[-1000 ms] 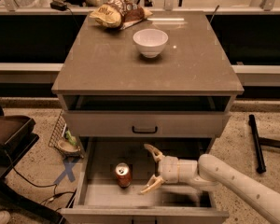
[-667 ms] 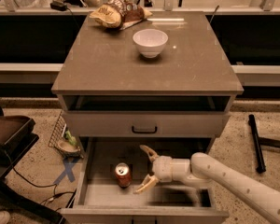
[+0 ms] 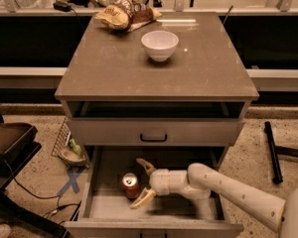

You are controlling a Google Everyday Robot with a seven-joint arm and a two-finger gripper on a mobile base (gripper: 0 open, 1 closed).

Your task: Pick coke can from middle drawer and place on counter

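Observation:
The coke can [image 3: 130, 184] is red with a silver top and stands upright on the floor of the open middle drawer [image 3: 109, 209], left of centre. My gripper [image 3: 141, 183] is inside the drawer just right of the can, open, with one finger behind the can and the other in front of it. The fingers flank the can's right side; I cannot tell if they touch it. My white arm comes in from the lower right. The counter [image 3: 119, 68] is the grey-brown slab on top of the cabinet.
A white bowl [image 3: 160, 44] and a bag of chips [image 3: 123, 14] sit on the counter's far half. A shut drawer front with a black handle [image 3: 153, 138] is above the open drawer. A black stick [image 3: 271, 150] lies on the floor at right, and a dark case [image 3: 7, 143] at left.
My gripper has moved left inside the drawer, closing in on the can so its open fingers now flank it. The can has not moved.

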